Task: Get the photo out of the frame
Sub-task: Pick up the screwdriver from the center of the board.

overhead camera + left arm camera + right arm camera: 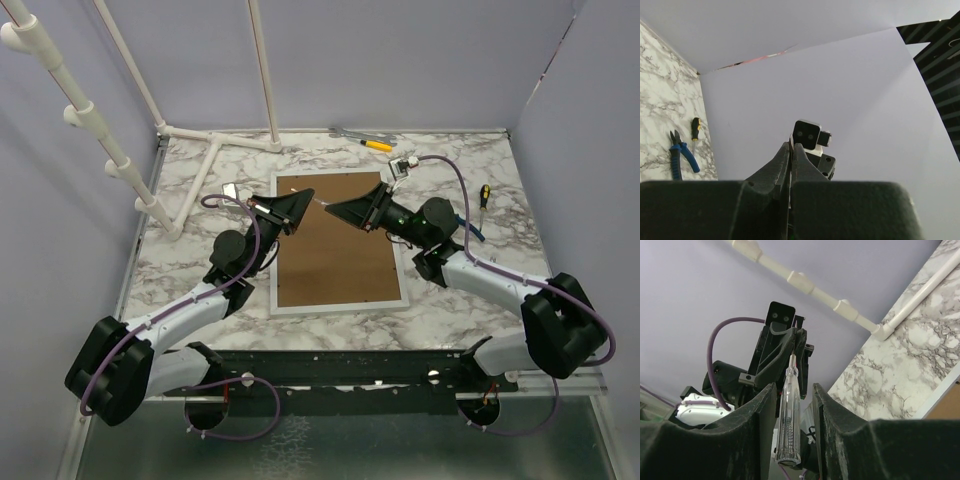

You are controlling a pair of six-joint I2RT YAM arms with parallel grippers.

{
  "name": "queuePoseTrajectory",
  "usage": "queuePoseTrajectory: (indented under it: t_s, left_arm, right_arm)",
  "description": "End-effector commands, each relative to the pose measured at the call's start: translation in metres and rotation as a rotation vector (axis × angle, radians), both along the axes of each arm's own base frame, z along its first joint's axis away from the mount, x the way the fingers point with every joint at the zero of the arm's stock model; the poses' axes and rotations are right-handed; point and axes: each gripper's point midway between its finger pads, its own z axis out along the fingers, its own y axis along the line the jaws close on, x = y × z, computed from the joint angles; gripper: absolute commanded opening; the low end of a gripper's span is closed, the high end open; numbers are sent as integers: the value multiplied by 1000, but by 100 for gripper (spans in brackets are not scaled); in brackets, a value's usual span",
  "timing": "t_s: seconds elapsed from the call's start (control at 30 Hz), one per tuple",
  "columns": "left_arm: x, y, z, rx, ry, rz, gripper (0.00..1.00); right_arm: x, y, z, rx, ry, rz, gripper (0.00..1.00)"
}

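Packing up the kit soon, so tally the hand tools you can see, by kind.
Screwdrivers: 2 (clear screwdriver, yellow-and-black screwdriver)
Pliers: 1 (blue pliers)
Wrenches: 1 (grey wrench)
Kind unclear, at the far edge: 1 (yellow tool)
Total: 5

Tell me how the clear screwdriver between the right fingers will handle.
The screwdriver looks light and stiff: slim clear barrel, thin metal blade. Its smooth round barrel may slip or twist in the right gripper, and would probably roll if laid down.
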Motion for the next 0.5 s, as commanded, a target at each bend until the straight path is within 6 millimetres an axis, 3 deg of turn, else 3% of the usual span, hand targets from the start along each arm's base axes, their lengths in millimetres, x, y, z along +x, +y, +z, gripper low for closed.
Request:
queuePoseTrajectory:
  t_s: [0.0, 0.17, 0.47]
  left_arm:
    - [-5, -5, 4, -5, -24, -31, 0]
    - [-4, -4, 5, -2, -28, -25, 0]
    - [-4, -5, 5, 1, -28, -30, 0]
  right_arm:
    - [-12, 1, 9, 9, -4, 37, 37]
    - [-12, -2, 7, 5, -1, 20, 28]
    - [-13, -3, 4, -3, 7, 19, 24]
